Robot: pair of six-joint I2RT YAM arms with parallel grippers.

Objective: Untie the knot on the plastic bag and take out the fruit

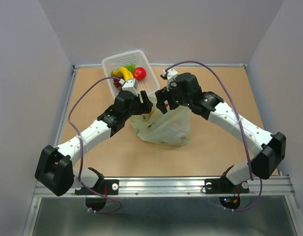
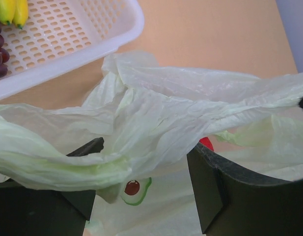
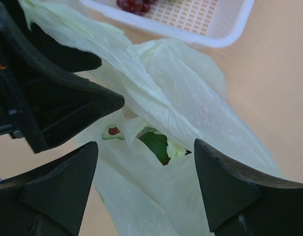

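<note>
Table (image 1: 220, 142): tan top; the bag and the basket rest on it.
Bag (image 1: 163, 129): thin pale green plastic, crumpled, at the middle of the table just in front of the basket; both arms reach in over its top.
Basket (image 1: 112, 63): white, perforated, at the far edge; it holds a banana (image 1: 124, 73), a red round fruit (image 1: 139, 73) and dark grapes (image 1: 117, 82).
Left gripper (image 2: 147, 147): jaws apart; a stretched band of the bag lies across the gap and over the left finger (image 2: 53, 201). It is not pinched.
Right gripper (image 3: 146, 147): jaws apart, hanging over the bag's top, just beside the left gripper.
Fruit in the bag: a green one (image 3: 156, 145) shows through a gap in the plastic; a red one (image 2: 206, 143) peeks out beside the left gripper's other finger.
Knot: cannot tell; the folds hide it.
</note>
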